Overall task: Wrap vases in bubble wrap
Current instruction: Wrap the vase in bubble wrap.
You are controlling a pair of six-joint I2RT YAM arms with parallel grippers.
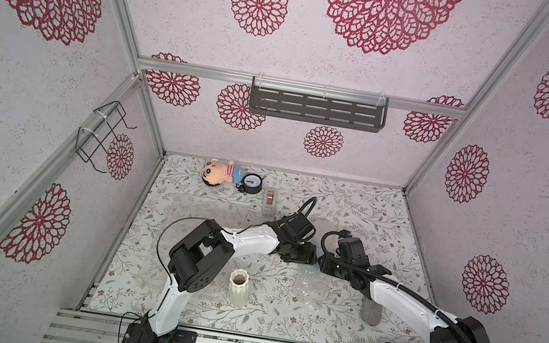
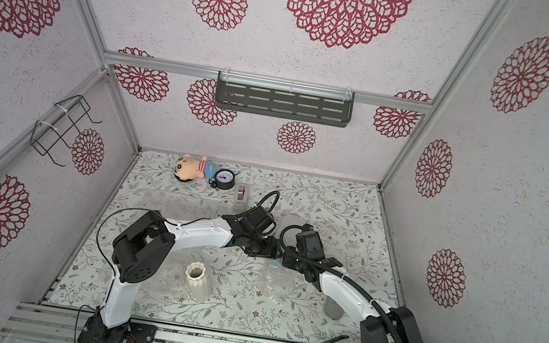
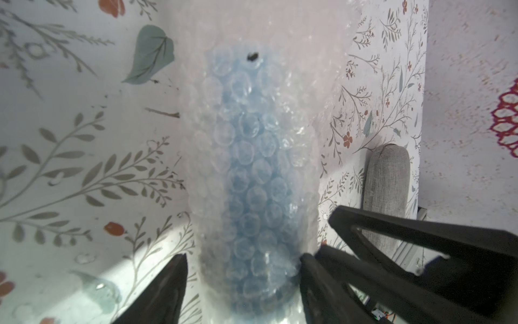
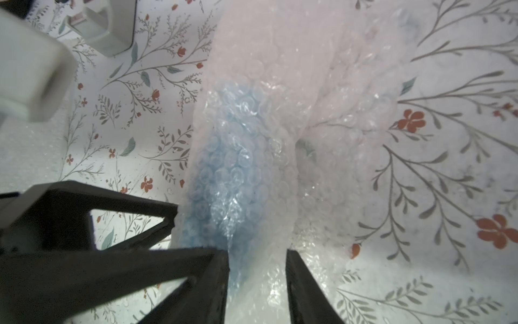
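One ribbed vase, blue vase seemingly wrapped

plush doll | gauge (beside doll) | tape dispenser | grey case

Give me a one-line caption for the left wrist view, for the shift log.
Left gripper straddling the blue vase, which lies rolled in bubble wrap, with the grey case nearby.

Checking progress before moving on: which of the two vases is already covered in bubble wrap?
The light blue ribbed ceramic vase, showing through clear bubble wrap in both wrist views. The taller cream-white wide-mouthed vase stands unwrapped, upright.
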